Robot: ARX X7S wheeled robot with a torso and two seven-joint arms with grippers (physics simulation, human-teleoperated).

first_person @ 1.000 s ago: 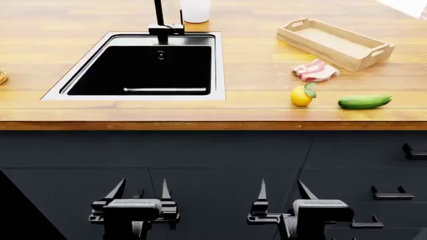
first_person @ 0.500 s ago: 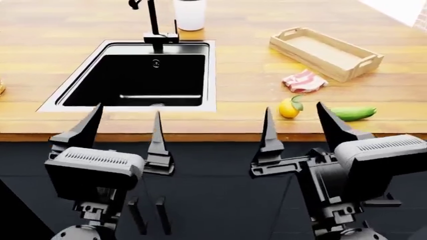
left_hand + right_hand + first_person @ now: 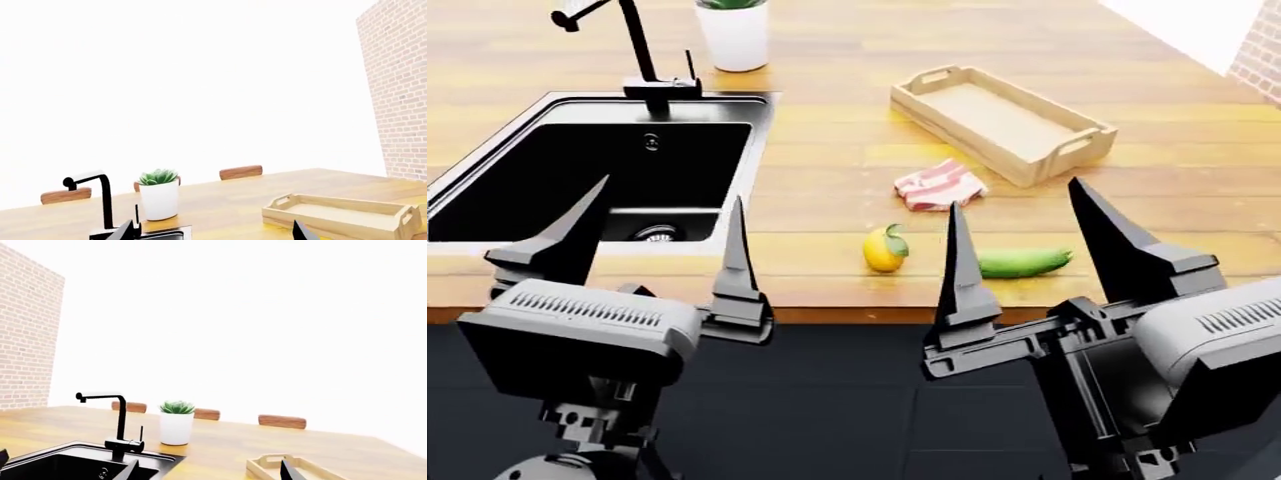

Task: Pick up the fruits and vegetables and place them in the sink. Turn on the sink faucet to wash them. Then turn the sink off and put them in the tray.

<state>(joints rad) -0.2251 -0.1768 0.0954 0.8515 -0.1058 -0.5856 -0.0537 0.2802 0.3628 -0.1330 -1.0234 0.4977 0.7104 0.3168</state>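
Head view first, with the sink [image 3: 481, 150] as the landmark: its black basin and steel rim sit at the far left of the wooden counter [image 3: 827, 110], the round drain [image 3: 657, 233] showing near its front wall. At the sink's back edge stands the black faucet [image 3: 634, 50], and just right of the faucet a white plant pot [image 3: 733, 35]. In front of the sink, off the counter's edge, the left gripper [image 3: 657, 245] hovers with its two pointed fingers spread wide and nothing between them.

Right of the sink, near the counter's front edge, lies the yellow lemon [image 3: 882, 249] with its green leaf. Behind the lemon, farther back from the edge, is the pink-striped bacon [image 3: 938, 185]. Right of the lemon, apart from it, the green cucumber [image 3: 1021, 263] lies lengthwise along the edge. Well right of the sink and behind the bacon sits the wooden tray [image 3: 1001, 110], set at an angle and holding nothing.

The right gripper [image 3: 1034, 255] hangs in front of the counter, fingers wide apart and empty.
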